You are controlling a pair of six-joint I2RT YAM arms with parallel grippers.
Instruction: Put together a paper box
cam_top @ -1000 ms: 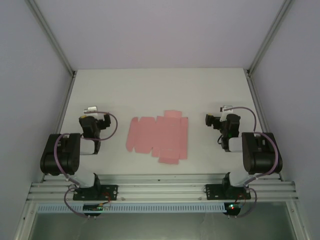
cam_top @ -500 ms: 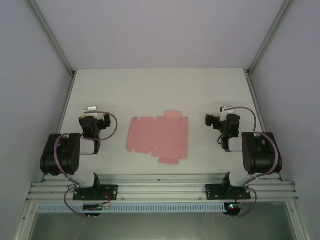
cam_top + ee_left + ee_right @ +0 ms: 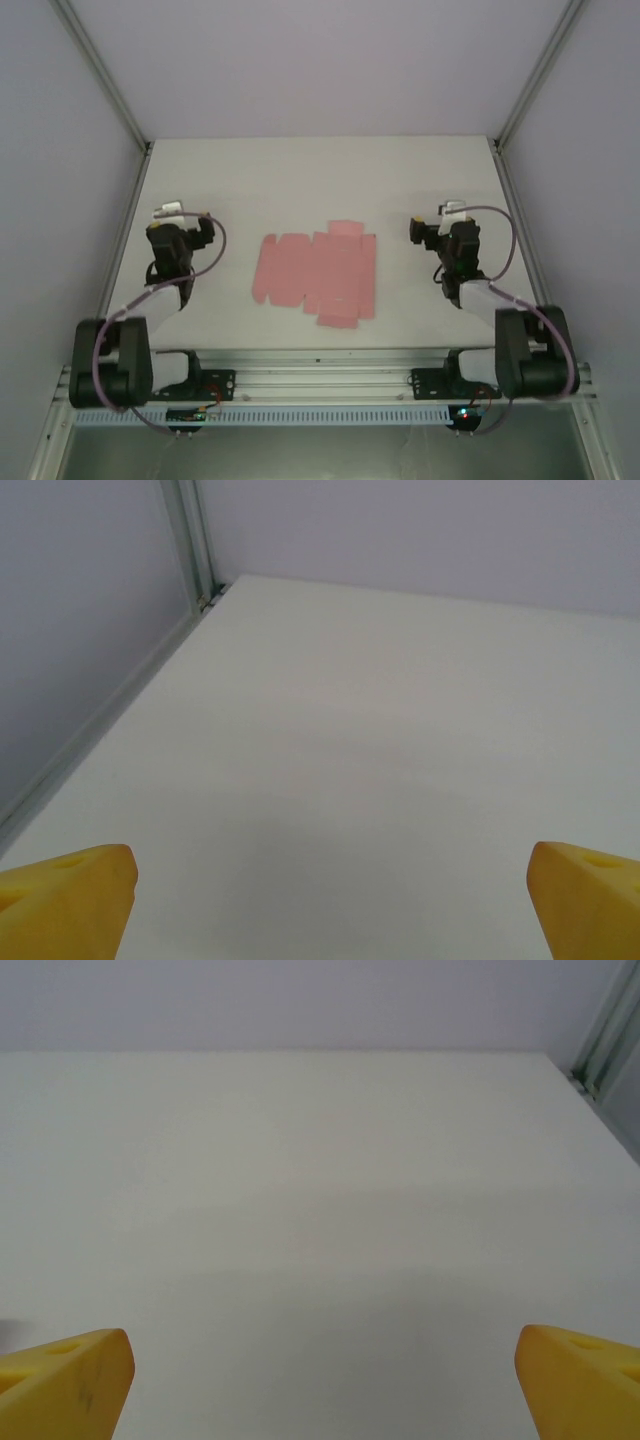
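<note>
- The left arm [image 3: 165,290] stretches forward along the left side of the counter [image 3: 320,180]. The left jaws are spread wide and hold nothing. In the left wrist view the yellow fingertips [image 3: 62,892] sit at the two bottom corners, over bare counter.
- This arm is well apart from the card, which looks like a ready pose that leaves the sheet uncovered.
- The box [image 3: 318,272] is a flat pink die-cut sheet. It lies unfolded mid-counter between the two arms, with small tabs jutting from its far and near edges.
- No flap is raised, so assembly seems not yet begun. Placed centrally, the sheet should be within reach of either arm.
- The right arm [image 3: 478,290] mirrors the left on the right side. The right jaws are also wide and empty, with fingertips [image 3: 65,1375] over bare counter in the right wrist view.
- Thin card lying flat offers little edge to pinch. One arm will likely have to pin a panel while the other lifts a flap.
</note>
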